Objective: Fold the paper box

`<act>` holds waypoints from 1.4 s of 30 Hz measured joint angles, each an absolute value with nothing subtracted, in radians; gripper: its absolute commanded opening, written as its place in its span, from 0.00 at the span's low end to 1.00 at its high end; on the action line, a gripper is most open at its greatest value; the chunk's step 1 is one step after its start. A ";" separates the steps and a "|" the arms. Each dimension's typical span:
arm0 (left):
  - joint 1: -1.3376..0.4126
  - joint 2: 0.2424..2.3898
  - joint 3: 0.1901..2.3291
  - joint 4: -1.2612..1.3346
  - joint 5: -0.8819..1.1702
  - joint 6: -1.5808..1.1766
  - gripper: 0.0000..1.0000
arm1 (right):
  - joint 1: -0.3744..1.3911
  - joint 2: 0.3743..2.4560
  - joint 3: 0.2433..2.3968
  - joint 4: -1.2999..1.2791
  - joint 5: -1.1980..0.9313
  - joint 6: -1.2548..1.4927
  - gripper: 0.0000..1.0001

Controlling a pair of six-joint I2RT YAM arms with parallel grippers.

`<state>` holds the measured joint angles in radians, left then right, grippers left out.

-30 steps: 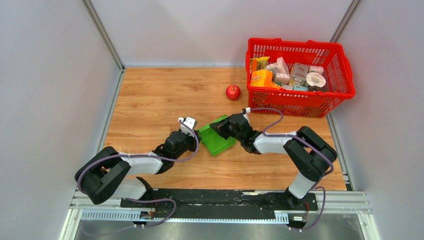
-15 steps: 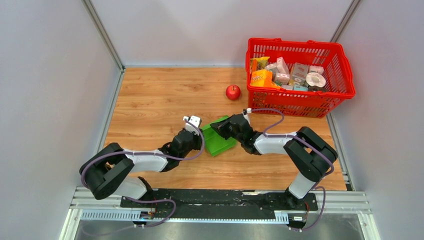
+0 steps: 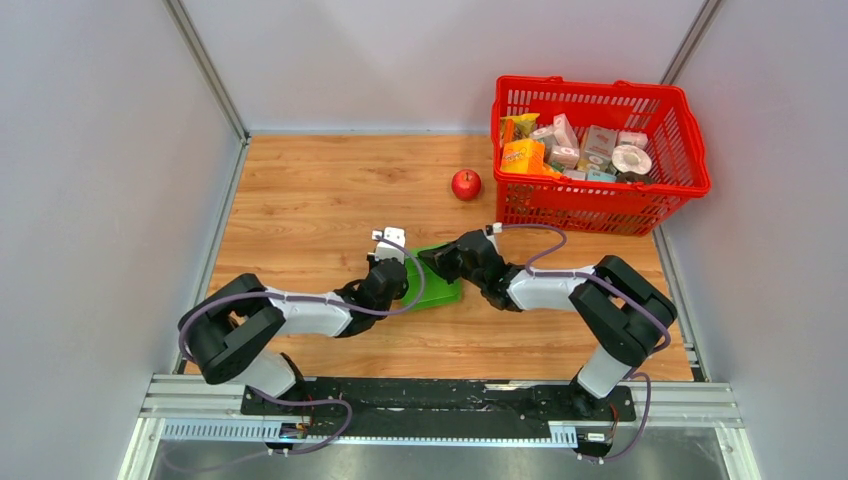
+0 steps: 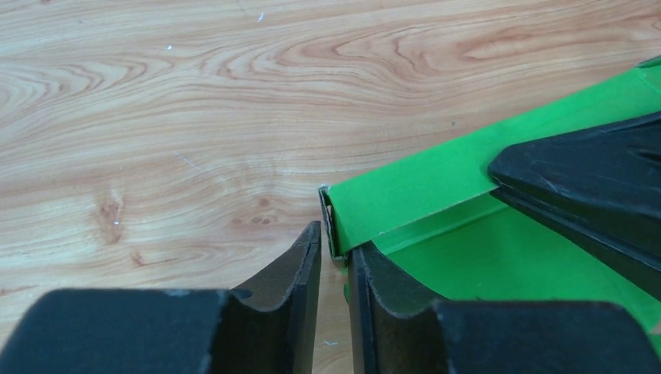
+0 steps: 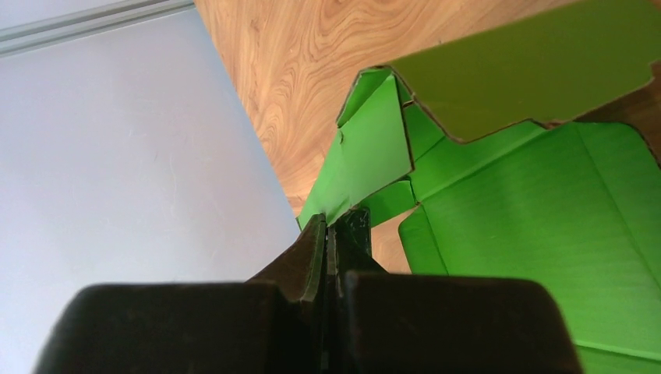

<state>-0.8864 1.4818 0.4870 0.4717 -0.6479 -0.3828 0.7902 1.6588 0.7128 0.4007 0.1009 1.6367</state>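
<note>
Green paper box (image 3: 440, 290): thin plain cardboard, lying on the table between the two grippers, toward the near middle of the surface.
Box form: the base panel lies flat. One side wall stands raised along its edge. In the right wrist view a further flap hangs over the base.
Left gripper (image 4: 334, 251): the jaws stand narrowly apart. The end corner of the raised wall sits right at the mouth of the gap. Whether the fingers (image 4: 305, 269) press on it cannot be told.
Right gripper (image 5: 331, 227): the jaws are closed tight, pinching the lower edge of a green flap of the box. In the left wrist view its black fingers lie against the raised wall.
Table (image 3: 300, 190): light wood grain; both arms reach in low over it.
Apple (image 3: 466, 184): red, on the table, well apart from the box, near the basket.
Basket (image 3: 600, 92): red plastic, at the far right corner, holding small printed packages (image 3: 585, 150).
</note>
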 measured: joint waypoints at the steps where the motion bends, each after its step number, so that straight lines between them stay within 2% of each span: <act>1: -0.887 1.489 0.488 0.475 -0.659 -0.385 0.22 | 0.791 1.658 0.713 0.400 0.099 1.645 0.00; 3: -0.889 1.503 0.490 0.480 -0.676 -0.385 0.07 | 0.796 1.655 0.713 0.393 0.095 1.655 0.00; 5: -0.891 1.523 0.508 0.477 -0.712 -0.384 0.00 | 0.803 1.648 0.713 0.378 0.095 1.671 0.00; 9: -0.910 1.573 0.602 0.383 -0.814 -0.411 0.00 | 0.819 1.625 0.714 0.343 0.114 1.699 0.00; 10: -0.916 1.580 0.622 0.359 -0.835 -0.419 0.03 | 0.821 1.617 0.715 0.332 0.122 1.704 0.00; 11: -0.919 1.581 0.627 0.351 -0.842 -0.423 0.14 | 0.822 1.613 0.717 0.324 0.125 1.707 0.00; 12: -0.921 1.581 0.627 0.348 -0.847 -0.427 0.18 | 0.823 1.612 0.720 0.313 0.126 1.714 0.00; 14: -0.923 1.581 0.621 0.348 -0.845 -0.430 0.23 | 0.826 1.611 0.722 0.302 0.127 1.728 0.00; 15: -0.923 1.581 0.614 0.357 -0.842 -0.427 0.21 | 0.826 1.611 0.722 0.300 0.126 1.732 0.00; 16: -0.923 1.581 0.603 0.368 -0.835 -0.423 0.15 | 0.828 1.611 0.722 0.295 0.123 1.736 0.00; 17: -0.923 1.581 0.595 0.376 -0.830 -0.421 0.05 | 0.829 1.611 0.722 0.290 0.121 1.739 0.00; 19: -0.923 1.581 0.588 0.395 -0.820 -0.415 0.00 | 0.833 1.612 0.722 0.285 0.121 1.741 0.00; 20: -0.923 1.581 0.588 0.403 -0.818 -0.411 0.00 | 0.833 1.612 0.722 0.285 0.121 1.739 0.07; 23: -0.922 1.582 0.584 0.420 -0.812 -0.405 0.00 | 0.829 1.607 0.723 0.281 0.118 1.676 0.18; 24: -0.922 1.582 0.579 0.430 -0.810 -0.401 0.00 | 0.827 1.601 0.723 0.270 0.115 1.626 0.31; 26: -0.922 1.580 0.562 0.450 -0.804 -0.395 0.00 | 0.821 1.575 0.723 0.220 0.112 1.510 0.42; 27: -0.922 1.575 0.551 0.459 -0.797 -0.394 0.00 | 0.819 1.551 0.721 0.183 0.113 1.445 0.58; 28: -0.922 1.567 0.541 0.465 -0.793 -0.393 0.00 | 0.816 1.528 0.720 0.151 0.112 1.376 0.60; 31: -0.922 1.531 0.518 0.451 -0.788 -0.391 0.00 | 0.804 1.408 0.716 0.059 0.092 1.124 0.76; 34: -0.922 1.486 0.511 0.402 -0.788 -0.393 0.00 | 0.797 1.254 0.715 -0.015 0.038 0.863 0.77; 36: -0.922 1.459 0.510 0.366 -0.787 -0.395 0.00 | 0.793 1.190 0.730 -0.074 0.005 0.718 0.75; 40: -0.922 1.418 0.512 0.270 -0.789 -0.435 0.00 | 0.770 1.220 0.822 -0.188 -0.060 0.510 0.58; 42: -0.922 1.406 0.514 0.234 -0.788 -0.457 0.00 | 0.765 1.274 0.870 -0.229 -0.081 0.471 0.55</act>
